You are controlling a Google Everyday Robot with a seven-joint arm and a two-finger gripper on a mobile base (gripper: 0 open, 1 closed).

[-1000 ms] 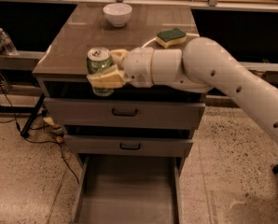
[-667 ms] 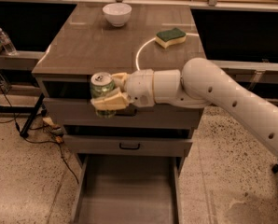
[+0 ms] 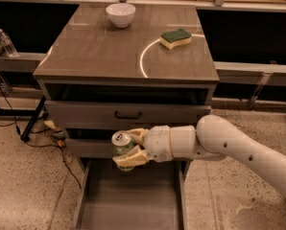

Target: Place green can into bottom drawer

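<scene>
My gripper [image 3: 128, 147] is shut on the green can [image 3: 122, 150], which stands upright with its silver top showing. I hold it in front of the middle drawer front, above the back part of the open bottom drawer [image 3: 128, 200]. The bottom drawer is pulled out, a long grey tray with low side walls, and nothing shows on its floor. My white arm [image 3: 229, 150] reaches in from the right.
The grey-brown cabinet [image 3: 100, 56] carries a white bowl [image 3: 120, 14] at the back and a green-and-yellow sponge [image 3: 175, 38]. The upper drawer has a black handle [image 3: 128, 115]. A water bottle [image 3: 6, 42] stands on a shelf at left. Cables [image 3: 47, 138] lie on the floor at left.
My gripper has lowered the green can from beside the cabinet top's front edge, past the top drawer, down to the middle drawer's level over the open bottom drawer.
</scene>
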